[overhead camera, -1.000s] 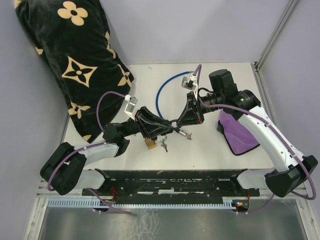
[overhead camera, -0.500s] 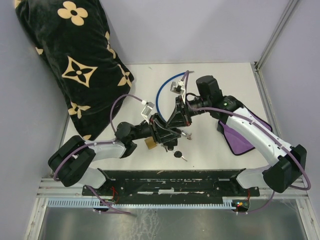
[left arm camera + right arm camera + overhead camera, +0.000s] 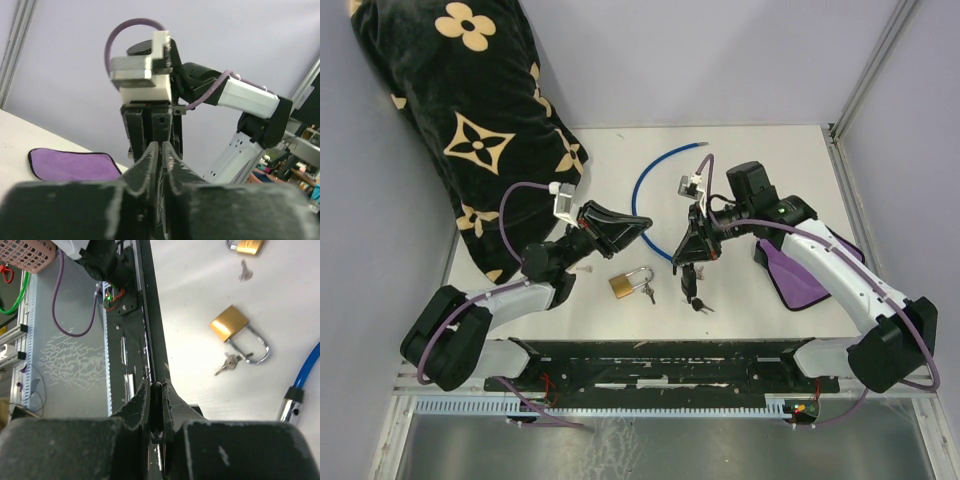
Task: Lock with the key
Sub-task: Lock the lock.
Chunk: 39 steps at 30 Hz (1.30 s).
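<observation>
A brass padlock [image 3: 630, 283] lies on the white table with its shackle to the right and small silver keys [image 3: 648, 293] beside it. It also shows in the right wrist view [image 3: 231, 326], with the small keys [image 3: 227, 363] next to it. My right gripper [image 3: 690, 270] is well above the table right of the padlock, shut on a black piece from which hangs a black-headed key [image 3: 157, 412] whose blade [image 3: 701, 304] points at the table's front. My left gripper [image 3: 642, 221] is shut and empty. It is raised above and behind the padlock and points right at the right arm [image 3: 150, 75].
A blue cable lock [image 3: 642, 190] curves behind the grippers, and its metal end [image 3: 290, 402] is near the right gripper. A purple cloth [image 3: 800, 275] lies at the right. A black patterned pillow [image 3: 470, 110] fills the back left. A second brass piece [image 3: 248, 245] shows at the right wrist view's top edge.
My left gripper has pulled back and up away from my right gripper. My right gripper has come down toward the front, still shut on the black piece.
</observation>
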Each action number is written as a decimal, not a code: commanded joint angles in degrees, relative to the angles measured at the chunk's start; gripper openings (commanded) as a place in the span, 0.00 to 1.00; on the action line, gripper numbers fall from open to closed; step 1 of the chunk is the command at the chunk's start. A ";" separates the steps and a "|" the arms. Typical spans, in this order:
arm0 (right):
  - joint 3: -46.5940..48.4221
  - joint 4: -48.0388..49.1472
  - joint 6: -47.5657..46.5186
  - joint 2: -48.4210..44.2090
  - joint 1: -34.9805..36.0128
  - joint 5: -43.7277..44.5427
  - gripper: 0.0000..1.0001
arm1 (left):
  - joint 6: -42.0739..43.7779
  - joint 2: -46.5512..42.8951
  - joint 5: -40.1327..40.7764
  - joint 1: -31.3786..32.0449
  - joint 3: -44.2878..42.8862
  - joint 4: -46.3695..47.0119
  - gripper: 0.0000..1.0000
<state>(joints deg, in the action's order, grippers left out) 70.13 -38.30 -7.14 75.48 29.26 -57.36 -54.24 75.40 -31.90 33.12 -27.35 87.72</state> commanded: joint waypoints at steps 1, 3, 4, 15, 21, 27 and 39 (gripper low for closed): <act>-0.60 -0.42 0.14 0.84 -0.01 -2.61 0.02 | -1.78 3.63 -2.01 0.35 -0.84 11.31 0.25; -0.30 -2.75 -3.93 2.29 -0.63 -2.29 0.02 | 0.68 3.69 -2.42 0.36 1.47 11.25 0.45; -0.51 -3.15 -5.67 2.52 -0.96 -1.93 0.02 | 3.39 3.06 -2.36 0.36 3.13 11.20 0.54; 9.24 -31.45 -50.14 8.63 -1.20 -7.64 0.02 | 35.18 -3.32 0.20 5.82 18.14 -1.98 0.95; 17.26 -62.20 -94.56 15.86 -0.28 -4.73 0.02 | 56.50 1.96 1.07 15.21 17.34 -7.44 0.96; 15.12 -56.60 -97.80 13.21 2.87 -2.42 0.03 | 58.68 16.43 3.78 15.81 14.36 8.43 0.96; 13.96 -54.56 -97.57 14.70 7.10 -3.15 0.03 | 55.52 25.50 -3.80 16.18 5.60 11.39 0.87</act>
<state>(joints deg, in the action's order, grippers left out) 83.44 -91.53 -102.13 91.35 36.29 -56.88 1.34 99.90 -29.91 48.99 -19.05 87.31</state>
